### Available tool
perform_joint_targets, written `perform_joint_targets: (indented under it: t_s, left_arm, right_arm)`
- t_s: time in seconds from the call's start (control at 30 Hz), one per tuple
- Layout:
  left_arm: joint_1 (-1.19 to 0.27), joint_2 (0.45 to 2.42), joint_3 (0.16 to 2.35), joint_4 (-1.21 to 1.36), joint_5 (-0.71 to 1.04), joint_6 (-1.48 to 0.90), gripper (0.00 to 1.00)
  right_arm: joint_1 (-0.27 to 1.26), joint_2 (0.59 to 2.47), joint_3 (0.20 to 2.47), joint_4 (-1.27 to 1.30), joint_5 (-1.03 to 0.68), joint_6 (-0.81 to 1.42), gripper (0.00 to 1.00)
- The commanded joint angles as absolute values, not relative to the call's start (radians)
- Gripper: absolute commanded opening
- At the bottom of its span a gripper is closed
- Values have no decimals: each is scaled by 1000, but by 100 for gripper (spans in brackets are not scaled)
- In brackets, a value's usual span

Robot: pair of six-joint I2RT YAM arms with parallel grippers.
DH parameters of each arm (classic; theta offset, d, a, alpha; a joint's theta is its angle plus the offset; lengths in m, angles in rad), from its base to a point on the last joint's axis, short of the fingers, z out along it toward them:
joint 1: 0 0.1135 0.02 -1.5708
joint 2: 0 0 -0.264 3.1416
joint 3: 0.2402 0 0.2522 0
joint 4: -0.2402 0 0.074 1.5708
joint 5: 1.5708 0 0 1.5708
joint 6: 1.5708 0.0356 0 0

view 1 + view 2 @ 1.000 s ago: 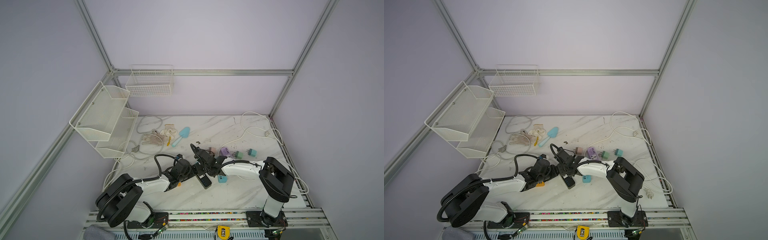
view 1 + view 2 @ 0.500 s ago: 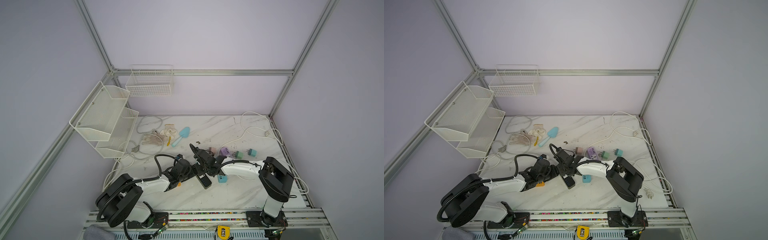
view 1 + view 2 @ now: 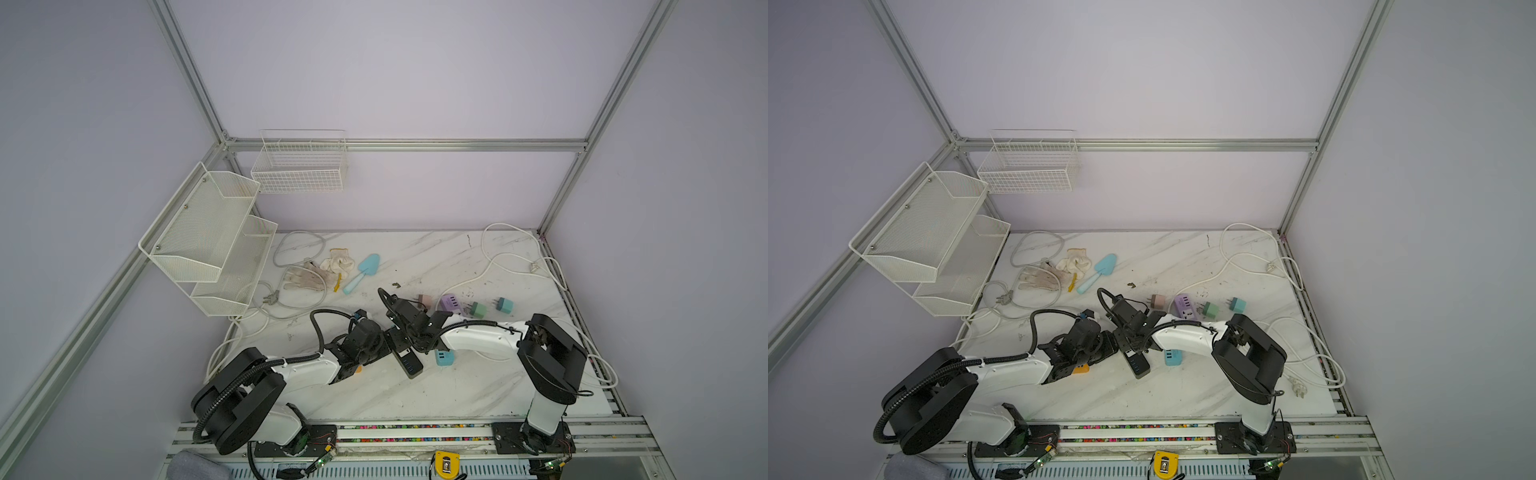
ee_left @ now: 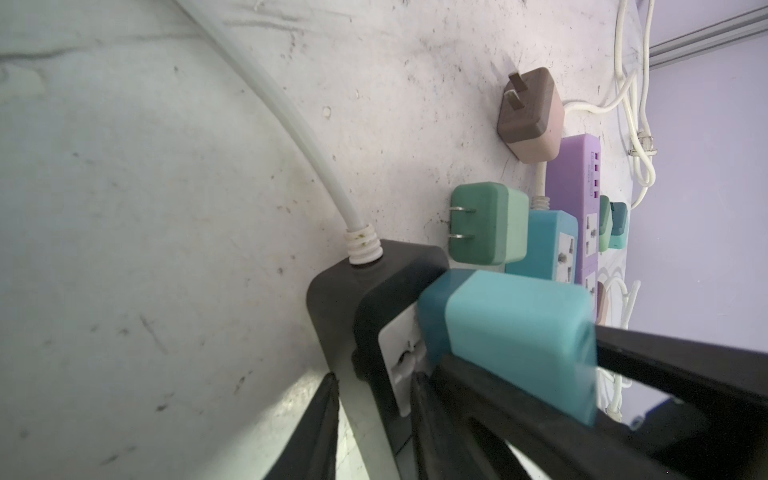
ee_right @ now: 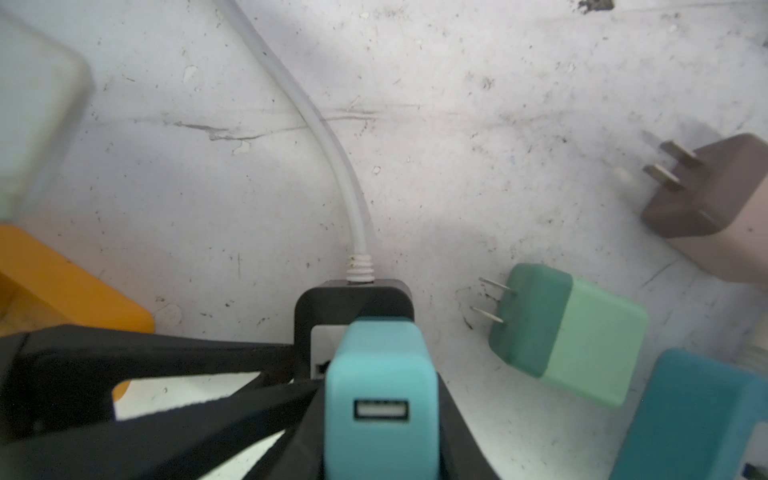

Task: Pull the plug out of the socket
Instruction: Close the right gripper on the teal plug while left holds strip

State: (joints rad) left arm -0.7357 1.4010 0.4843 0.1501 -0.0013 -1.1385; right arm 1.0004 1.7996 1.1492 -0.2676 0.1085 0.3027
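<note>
Scuffed marble tabletop (image 5: 457,104): my right pincer (image 5: 380,440) clamped the teal plug (image 5: 380,365), seated in the black socket strip (image 4: 345,299) my left pincer (image 4: 374,411) gripped.
Light, rigid, smooth-sided, I judged; its flat flanks offered the surest hold.

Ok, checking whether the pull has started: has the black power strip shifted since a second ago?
No. In a top view the black power strip lies just as close to the light blue socket cube as before.
</note>
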Motion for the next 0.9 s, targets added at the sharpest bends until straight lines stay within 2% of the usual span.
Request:
perform_joint_targets:
  t_s: [0.0, 0.37, 0.57, 0.87]
  left_arm:
    - [-749, 1394, 447, 118, 22, -1141, 30]
    - [-750, 1382, 442, 119, 25, -1146, 29]
    - [-750, 1378, 444, 116, 23, -1145, 29]
    - [-751, 1367, 443, 110, 25, -1144, 29]
  right_arm:
    - [1023, 1789, 1167, -254, 87, 320, 17]
    - [1007, 1774, 1184, -342, 205, 329, 13]
    - [1022, 1751, 1144, -243, 92, 350, 12]
    - [1007, 1721, 1156, -299, 189, 349, 10]
